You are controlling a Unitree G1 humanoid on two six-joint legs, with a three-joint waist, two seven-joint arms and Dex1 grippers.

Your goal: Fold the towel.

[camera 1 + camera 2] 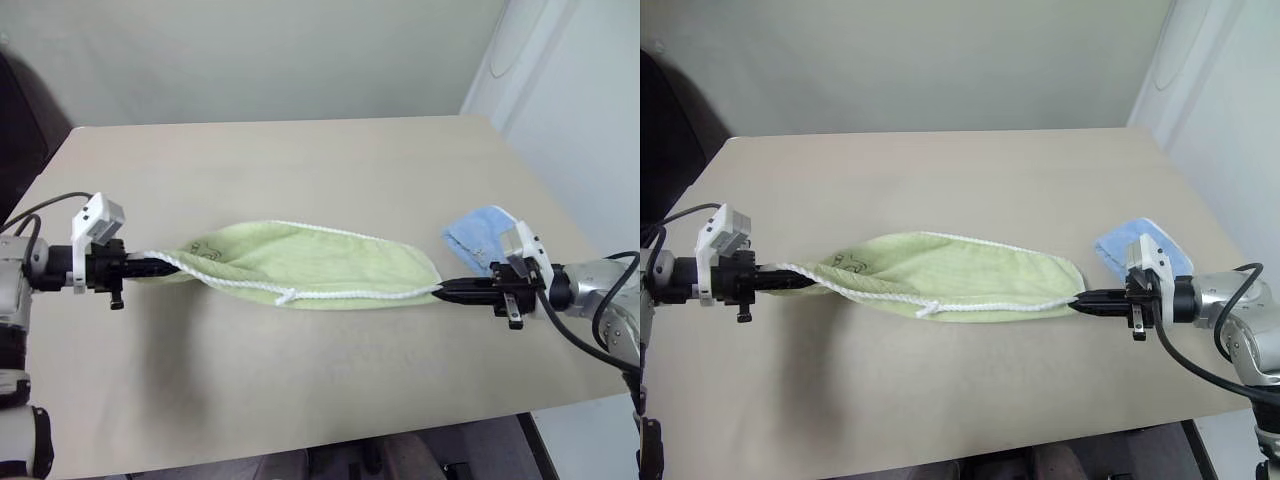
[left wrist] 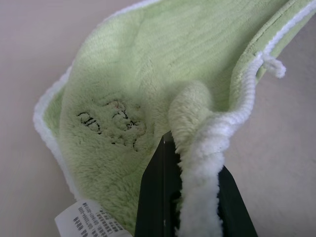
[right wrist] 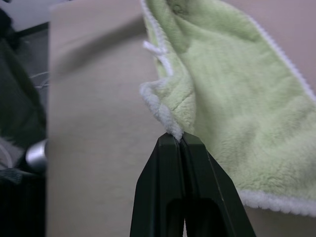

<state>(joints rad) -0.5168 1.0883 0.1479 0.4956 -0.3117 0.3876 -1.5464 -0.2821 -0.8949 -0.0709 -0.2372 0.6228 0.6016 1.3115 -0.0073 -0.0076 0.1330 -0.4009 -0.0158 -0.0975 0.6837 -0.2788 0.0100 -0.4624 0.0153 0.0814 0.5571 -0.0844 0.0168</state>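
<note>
Left end effector [image 1: 150, 267]: closed on the towel's left corner. Towel [image 1: 310, 262]: light green, stretched left to right over the counter [image 1: 300, 170], sagging mid-span. Right end effector [image 1: 445, 291]: clamped on its right corner. Blue cloth [image 1: 478, 237]: far right.

Bare test room: plain table [image 1: 300, 400], blank walls [image 1: 250, 50]

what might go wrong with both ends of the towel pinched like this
1. The right gripper pinches only the very corner of the towel, so the edge may slip out under tension.
2. In the left gripper the cloth is bunched, so the fold may come out uneven.
3. The blue cloth lies close to the right gripper and could be dragged.
</note>
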